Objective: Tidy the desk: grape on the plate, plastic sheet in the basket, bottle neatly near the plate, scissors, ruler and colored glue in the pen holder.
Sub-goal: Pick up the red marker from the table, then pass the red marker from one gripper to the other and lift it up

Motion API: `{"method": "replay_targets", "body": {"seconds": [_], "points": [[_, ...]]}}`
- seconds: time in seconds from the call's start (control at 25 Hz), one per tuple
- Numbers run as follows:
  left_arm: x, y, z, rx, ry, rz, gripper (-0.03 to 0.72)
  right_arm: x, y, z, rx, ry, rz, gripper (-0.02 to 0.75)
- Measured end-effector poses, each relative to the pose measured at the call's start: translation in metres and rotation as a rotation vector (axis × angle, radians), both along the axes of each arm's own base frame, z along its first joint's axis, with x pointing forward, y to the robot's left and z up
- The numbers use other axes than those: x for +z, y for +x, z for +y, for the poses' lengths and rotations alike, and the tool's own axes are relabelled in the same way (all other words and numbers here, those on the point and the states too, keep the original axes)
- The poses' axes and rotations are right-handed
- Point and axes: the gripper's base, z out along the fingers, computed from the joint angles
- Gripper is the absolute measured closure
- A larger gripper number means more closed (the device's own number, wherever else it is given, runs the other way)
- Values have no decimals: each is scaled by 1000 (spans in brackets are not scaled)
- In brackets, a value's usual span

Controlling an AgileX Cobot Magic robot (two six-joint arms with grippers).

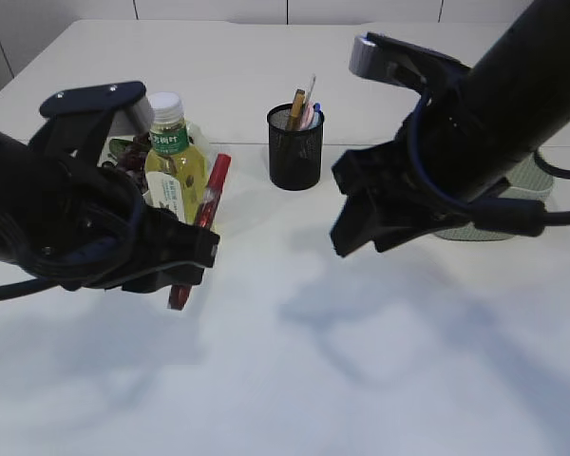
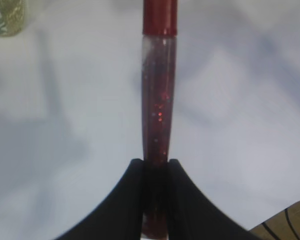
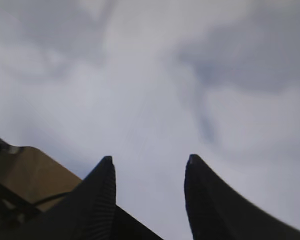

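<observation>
Left gripper [image 2: 155,170] is clamped on the glue [image 2: 159,100], which projects ahead of its fingertips. Right gripper [image 3: 149,172] stands apart and empty, the holder [image 1: 295,147] to its left.

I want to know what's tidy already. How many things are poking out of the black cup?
3 that I can make out in the pen holder: a yellowish handle at the left, a pale stick in the middle, something blue at the right. More may hide inside.
</observation>
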Motion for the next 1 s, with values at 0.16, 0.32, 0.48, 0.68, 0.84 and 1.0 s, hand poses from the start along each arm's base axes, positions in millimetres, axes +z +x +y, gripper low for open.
{"method": "replay_targets", "body": {"seconds": [0.16, 0.32, 0.48, 0.68, 0.84, 1.0], "points": [[15, -6, -1, -17, -58, -62, 607, 10, 3, 15, 20, 189, -50, 370], [21, -9, -1, -14, -90, -70, 607, 17, 6, 21, 40, 287, -108, 370], [20, -10, -2, -4, -107, -54, 607, 23, 7, 27, 66, 365, -154, 370], [22, -13, -8, -21, -137, -70, 606, 29, 10, 34, 76, 484, -182, 369], [25, -18, -17, -56, -169, -96, 606, 29, 13, 38, 76, 534, -196, 336], [27, -21, -21, -70, -187, -108, 606, 29, 15, 38, 62, 553, -210, 302]]}}
